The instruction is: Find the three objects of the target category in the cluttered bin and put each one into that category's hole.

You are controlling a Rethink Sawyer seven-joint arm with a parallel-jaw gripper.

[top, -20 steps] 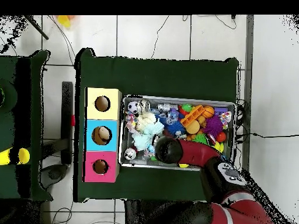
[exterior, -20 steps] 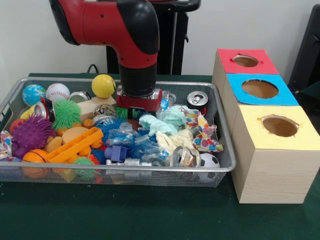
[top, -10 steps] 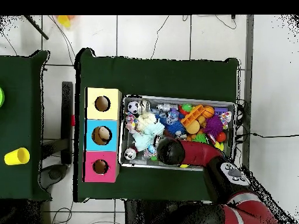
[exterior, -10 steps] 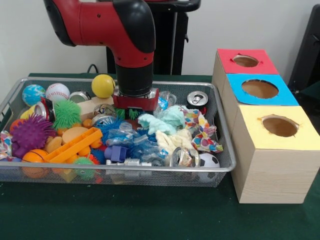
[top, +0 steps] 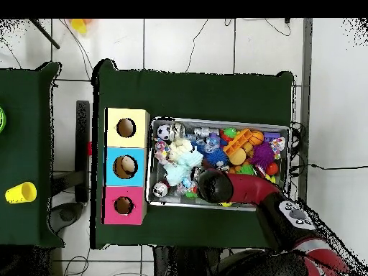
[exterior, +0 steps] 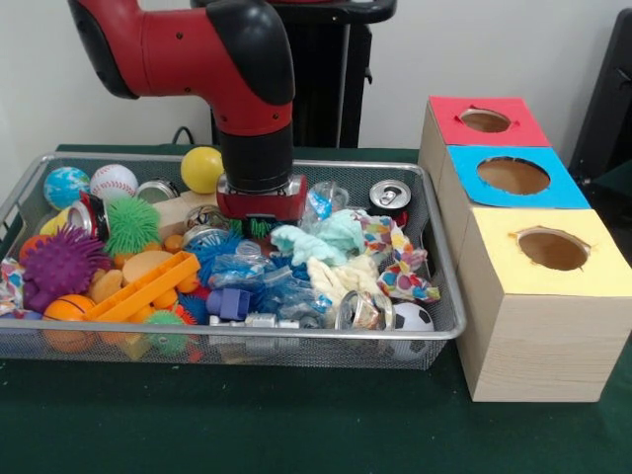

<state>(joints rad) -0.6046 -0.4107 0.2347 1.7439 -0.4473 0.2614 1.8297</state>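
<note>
The wire mesh bin [exterior: 439, 326] is full of mixed clutter. It holds a yellow ball [exterior: 202, 168], a baseball [exterior: 113, 181], a soccer ball [exterior: 415, 318], a purple spiky ball [exterior: 61, 264], a soda can [exterior: 390, 196], pale cloths [exterior: 321, 240] and crumpled clear plastic [exterior: 262, 281]. My gripper [exterior: 259, 213] reaches down into the back middle of the bin, above a green spiky toy [exterior: 259, 228]; its tips are hidden by the clutter. In the overhead view the arm's wrist [top: 214, 185] covers the gripper.
Three wooden boxes stand in a row beside the bin, each with a round hole on top: red [exterior: 485, 120], blue [exterior: 513, 176], yellow [exterior: 552, 250]. An orange plastic piece [exterior: 146, 286] lies at the bin's front. A yellow cup [top: 20, 192] stands on a side table.
The arm has shifted a little to the left in the front view, staying over the bin's back middle. The bin's contents look unmoved.
</note>
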